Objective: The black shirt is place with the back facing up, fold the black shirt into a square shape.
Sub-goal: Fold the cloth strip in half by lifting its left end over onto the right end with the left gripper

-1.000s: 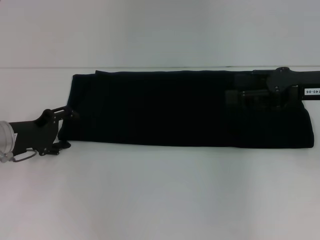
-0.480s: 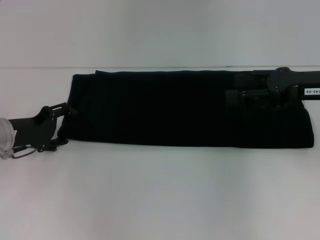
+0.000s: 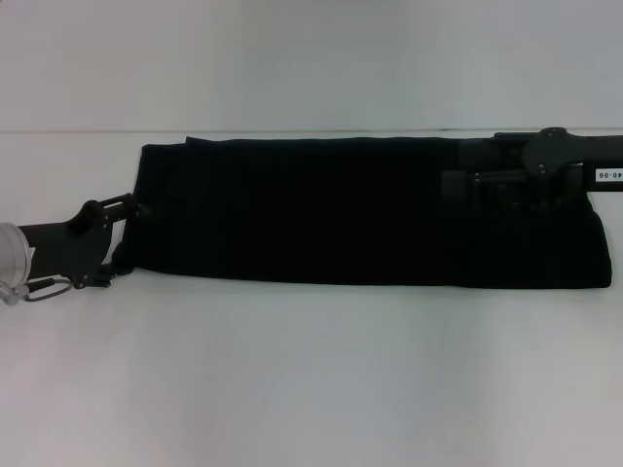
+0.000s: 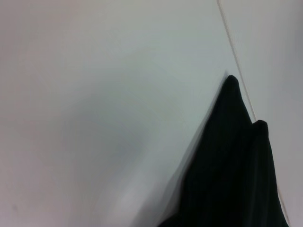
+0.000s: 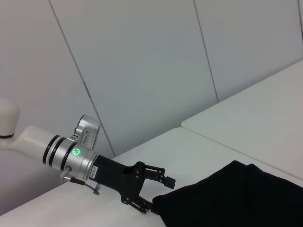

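Left tool (image 3: 125, 233) spread wide astride my shirt's (image 3: 321, 209) end; right tool (image 3: 458, 187), grip unclear, above its other end.

Shirt (image 3: 360, 209) across table (image 3: 311, 379); L tool (image 3: 125, 238) at its left end, R tool (image 3: 467, 187) over right.

Plain white smooth-topped desk (image 3: 311, 379). Far edge meets another white table top; thin seams run across the pale grey wall panels.
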